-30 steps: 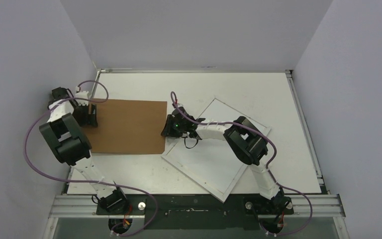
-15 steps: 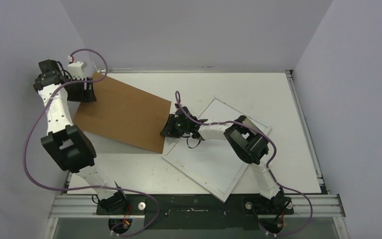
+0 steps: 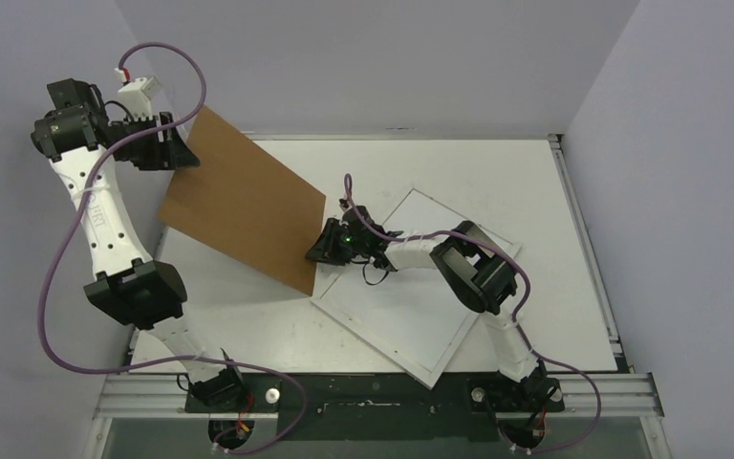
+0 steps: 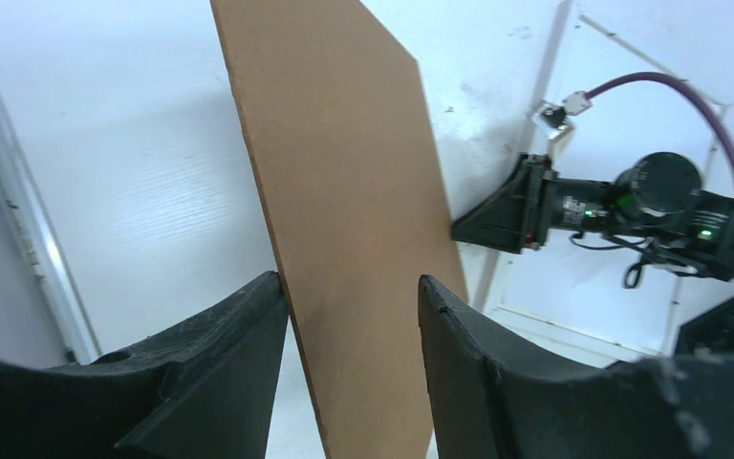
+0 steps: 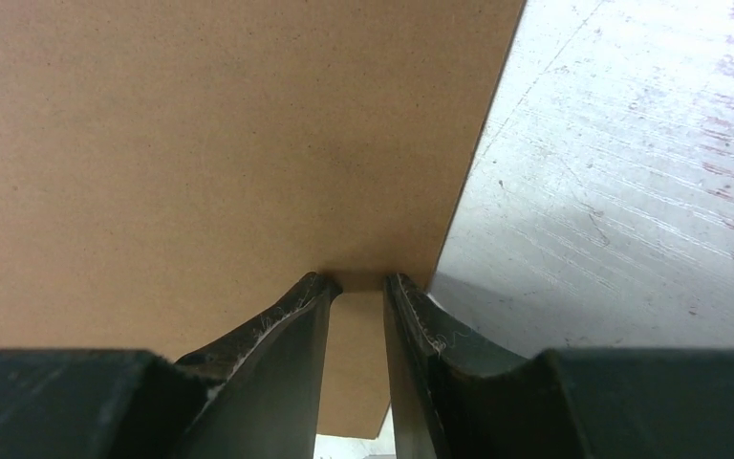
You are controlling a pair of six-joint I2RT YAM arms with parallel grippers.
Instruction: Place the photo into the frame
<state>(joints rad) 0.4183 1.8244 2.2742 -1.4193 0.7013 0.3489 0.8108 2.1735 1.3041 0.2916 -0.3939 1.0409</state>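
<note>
- The brown cardboard backing board (image 3: 244,215), flat on the white table (image 3: 497,172) a second ago, now slants steeply, its far-left corner lifted towards the back-left wall.
- The left gripper (image 3: 180,151) has risen with that corner. Its jaws stand partly apart with the board wedged aslant between them, and both fingers (image 4: 248,325) bear on the board.
- The board's low near-right corner sits at the right gripper (image 3: 317,253), which has barely moved. Its jaws leave only a narrow gap and pinch nothing, with the fingertips (image 5: 315,287) against the board.
- The thin white rectangular frame (image 3: 411,320) lies flat and askew, unmoved, under the right arm. Its upper-left edge is just beside the right gripper and well apart from the left one.
- The photo cannot be made out in any view.
</note>
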